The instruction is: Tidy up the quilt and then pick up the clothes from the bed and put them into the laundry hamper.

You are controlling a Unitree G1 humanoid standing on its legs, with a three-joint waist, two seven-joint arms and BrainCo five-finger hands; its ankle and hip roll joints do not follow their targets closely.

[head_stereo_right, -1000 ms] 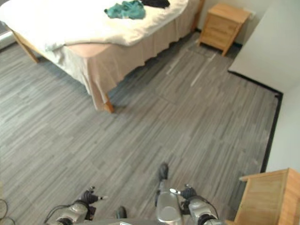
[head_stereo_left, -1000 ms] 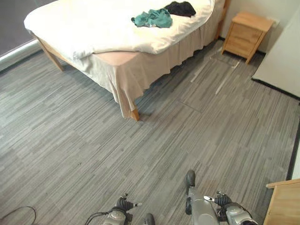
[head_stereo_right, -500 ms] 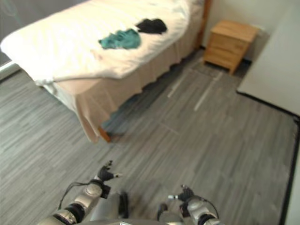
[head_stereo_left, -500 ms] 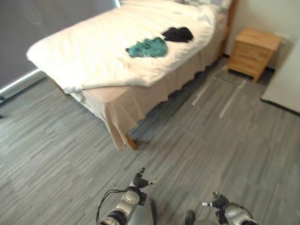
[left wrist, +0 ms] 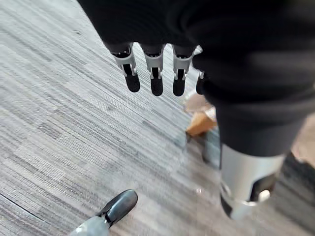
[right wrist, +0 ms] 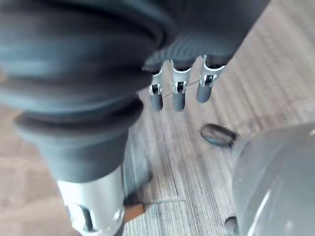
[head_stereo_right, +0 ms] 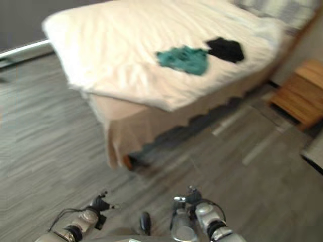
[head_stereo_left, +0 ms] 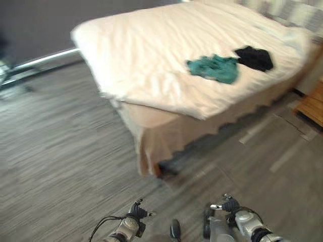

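A cream quilt (head_stereo_left: 166, 55) covers the bed, its near edge hanging rumpled over the corner. On it lie a teal garment (head_stereo_left: 214, 68) and, just beyond, a black garment (head_stereo_left: 254, 57). My left hand (head_stereo_left: 136, 212) hangs low above the floor in front of the bed corner, fingers straight and holding nothing; its fingers (left wrist: 156, 78) point down at the floor. My right hand (head_stereo_left: 226, 205) hangs beside it to the right, fingers (right wrist: 178, 93) relaxed and empty. Both hands are well short of the bed.
A wooden bed leg (head_stereo_left: 157, 171) stands at the near corner under a beige bed skirt (head_stereo_left: 202, 131). A wooden nightstand (head_stereo_right: 300, 93) sits right of the bed. Grey wood-pattern floor (head_stereo_left: 60, 151) lies between me and the bed.
The camera has swung: the bed now sits closer and more central, the nightstand slid to the right edge. Both hands stay low and empty.
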